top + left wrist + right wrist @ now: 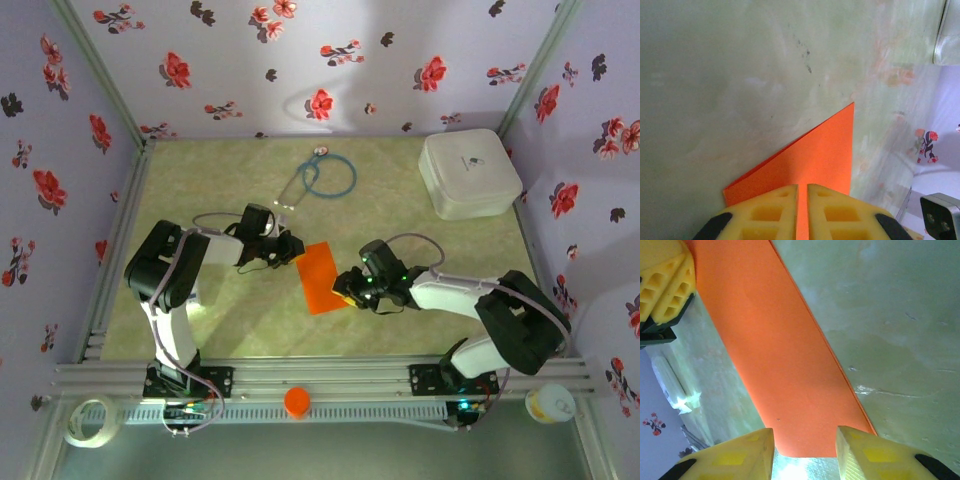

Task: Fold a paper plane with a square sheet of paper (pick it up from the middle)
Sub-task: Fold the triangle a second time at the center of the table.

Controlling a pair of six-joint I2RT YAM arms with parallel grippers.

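The square sheet of paper [320,278] lies mid-table as a bright orange rectangle, folded in half with two layers showing along one long edge. My left gripper [291,251] is at its far left corner. In the left wrist view its yellow fingers [775,210] are shut to a thin slit over the paper [815,155], with orange showing through the slit. My right gripper [347,286] is at the near right end. It is open [804,442], and the short edge of the paper [780,355] lies between its tips. The left fingers [665,285] sit at the strip's far end.
A white rounded box [470,173] stands at the back right. A blue ring [330,177] and a clear item [290,190] lie behind the paper. A small round orange cap [297,401] and a tape roll [88,420] sit by the front rail. Flowered walls enclose the table.
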